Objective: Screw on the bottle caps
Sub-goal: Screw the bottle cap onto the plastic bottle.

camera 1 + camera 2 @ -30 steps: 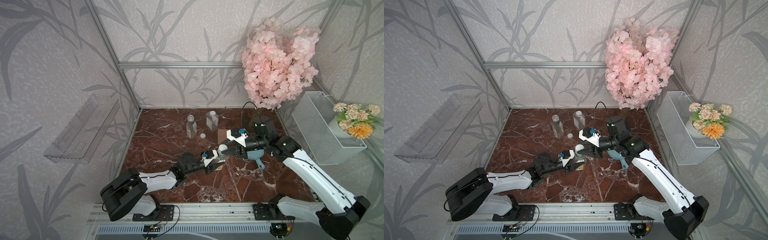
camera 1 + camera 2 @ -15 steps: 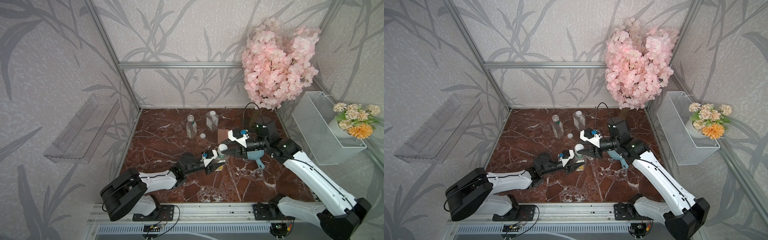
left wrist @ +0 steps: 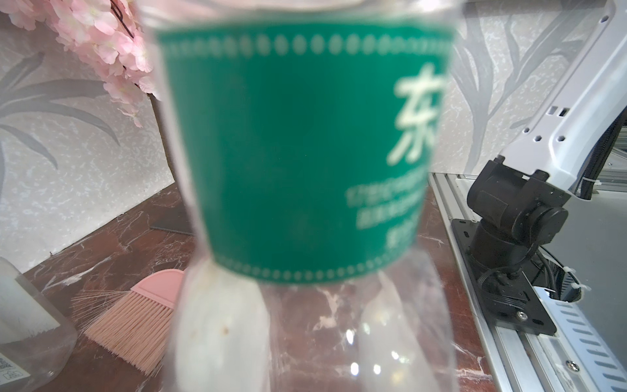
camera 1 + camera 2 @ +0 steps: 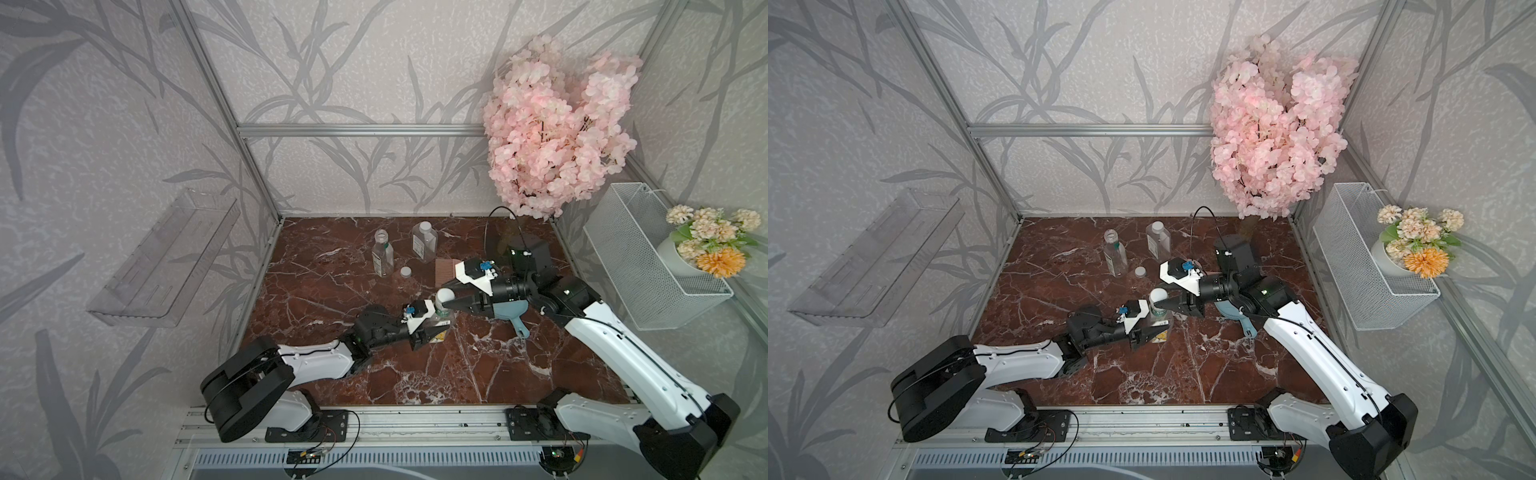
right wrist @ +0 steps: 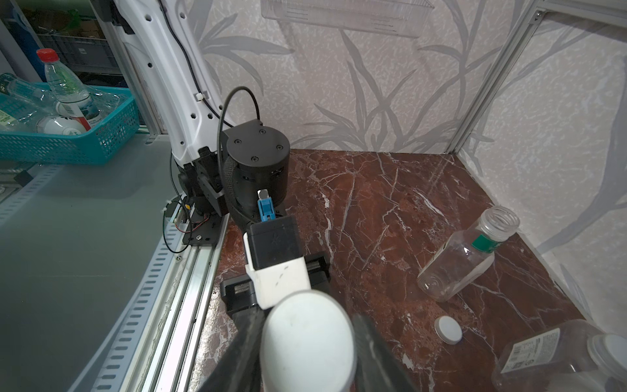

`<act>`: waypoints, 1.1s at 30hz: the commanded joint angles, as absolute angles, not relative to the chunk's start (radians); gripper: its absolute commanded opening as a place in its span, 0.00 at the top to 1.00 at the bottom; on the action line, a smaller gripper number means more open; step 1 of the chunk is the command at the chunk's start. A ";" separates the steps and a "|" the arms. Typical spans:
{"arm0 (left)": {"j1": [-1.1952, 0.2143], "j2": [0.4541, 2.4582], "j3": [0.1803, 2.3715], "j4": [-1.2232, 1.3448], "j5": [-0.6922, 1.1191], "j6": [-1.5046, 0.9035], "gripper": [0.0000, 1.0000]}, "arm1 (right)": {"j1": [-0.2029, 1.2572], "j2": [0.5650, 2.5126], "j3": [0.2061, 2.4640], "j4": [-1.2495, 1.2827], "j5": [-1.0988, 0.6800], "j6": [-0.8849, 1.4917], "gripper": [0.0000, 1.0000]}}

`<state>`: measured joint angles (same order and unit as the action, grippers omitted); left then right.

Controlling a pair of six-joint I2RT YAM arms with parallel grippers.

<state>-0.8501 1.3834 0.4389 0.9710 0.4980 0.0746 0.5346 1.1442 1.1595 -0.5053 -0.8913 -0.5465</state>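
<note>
Right wrist view: the white cap [image 5: 307,339] fills the lower centre of the frame. The right gripper [image 5: 307,317] is closed on it, its two dark fingers [image 5: 244,342] pressed against the cap's sides.

In both top views this cap [image 4: 444,296] [image 4: 1158,296] sits just right of frame centre, on the neck of the held bottle [image 4: 442,318] [image 4: 1160,320]. The bottle is held upright above the marble tabletop [image 4: 332,291]. The right gripper [image 4: 451,302] reaches the cap from the right. The left gripper [image 4: 432,330] comes from the lower left and is clamped around the bottle's lower body. How far the cap is threaded on cannot be told.

In the left wrist view the bottle's green label [image 3: 305,152] fills the middle of the frame, blurred.

Above the grip in a top view stands the open bottle [image 4: 382,257], uncapped, with the loose cap [image 4: 405,272] lying just right of its base. The square bottle [image 4: 424,247], wearing its cap, stands to the right again, all well apart from both grippers. A pink brush [image 4: 446,270] and a blue dustpan [image 4: 509,313] lie near the right gripper.
</note>
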 commanded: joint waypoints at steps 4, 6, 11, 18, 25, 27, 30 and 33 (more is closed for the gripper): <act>-0.853 1.365 0.456 1.040 0.499 0.071 0.80 | 0.533 1.146 1.137 -0.536 -0.894 -0.538 0.63; -0.853 1.368 0.454 1.043 0.499 0.069 0.80 | 0.532 1.144 1.139 -0.537 -0.894 -0.537 0.63; -0.853 1.370 0.452 1.046 0.501 0.069 0.80 | 0.522 1.143 1.142 -0.535 -0.895 -0.530 0.63; -0.854 1.367 0.451 1.046 0.499 0.071 0.80 | 0.502 1.137 1.132 -0.521 -0.912 -0.516 0.63; -0.853 1.366 0.451 1.046 0.496 0.071 0.80 | 0.491 1.141 1.121 -0.505 -0.937 -0.503 0.63; -0.853 1.365 0.451 1.045 0.497 0.071 0.80 | 0.490 1.144 1.120 -0.514 -0.939 -0.510 0.63; -0.853 1.365 0.453 1.045 0.495 0.071 0.80 | 0.491 1.140 1.113 -0.518 -0.935 -0.522 0.62; -0.854 1.367 0.452 1.045 0.495 0.071 0.80 | 0.492 1.134 1.107 -0.518 -0.934 -0.528 0.62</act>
<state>-0.8501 1.3834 0.4389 0.9619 0.4950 0.0746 0.4953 1.1419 1.1332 -0.4801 -0.9363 -0.5179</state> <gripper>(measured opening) 0.426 0.427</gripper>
